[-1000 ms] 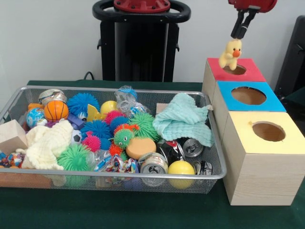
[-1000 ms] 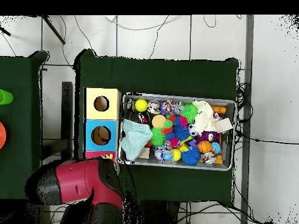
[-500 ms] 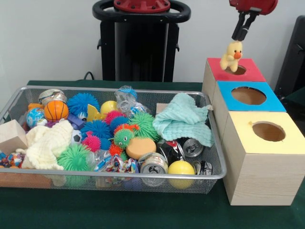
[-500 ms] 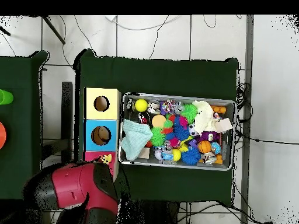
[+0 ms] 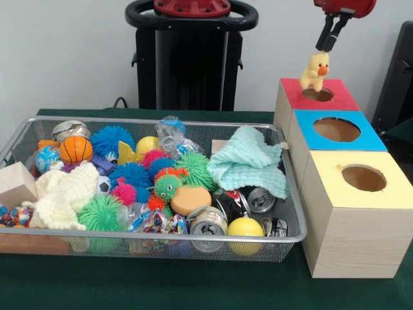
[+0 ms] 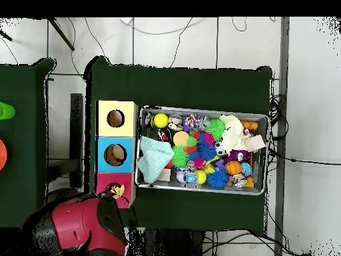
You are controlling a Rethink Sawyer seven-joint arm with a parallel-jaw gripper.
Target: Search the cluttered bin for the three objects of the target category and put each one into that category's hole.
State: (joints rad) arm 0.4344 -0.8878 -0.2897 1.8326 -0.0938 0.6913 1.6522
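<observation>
Yellow plush duck [image 5: 315, 70]: you see it hanging in the air, pinched at the head, its body over the round opening of the red-topped box [image 5: 335, 100].
Gripper [image 5: 329, 42]: its two dark fingers are clenched on the duck's head; the front view gives you this clearly, coming down from the top edge.
Overhead view of the same: the red arm [image 6: 76, 223] covers the gripper, and you get only the duck as a small yellow spot [image 6: 118, 191] at the red box [image 6: 105, 181].
Box row: red, then blue-topped box [image 5: 364, 139], then yellow-topped box [image 5: 387, 194], each with one round hole, standing side by side just beside the bin.
Wire bin [image 5: 161, 239]: full of clutter on the green cloth.
Bin contents, front view: mint cloth [image 5: 248, 161] at the end by the boxes, cans [image 5: 208, 223] and a yellow ball [image 5: 245, 227] along the near wall, spiky balls [image 5: 132, 174] in the middle, a small basketball [image 5: 76, 149], a cream cloth [image 5: 61, 194], a wooden block [image 5: 16, 183].
Overhead only: a second green table [image 6: 20, 143] beside the first.
</observation>
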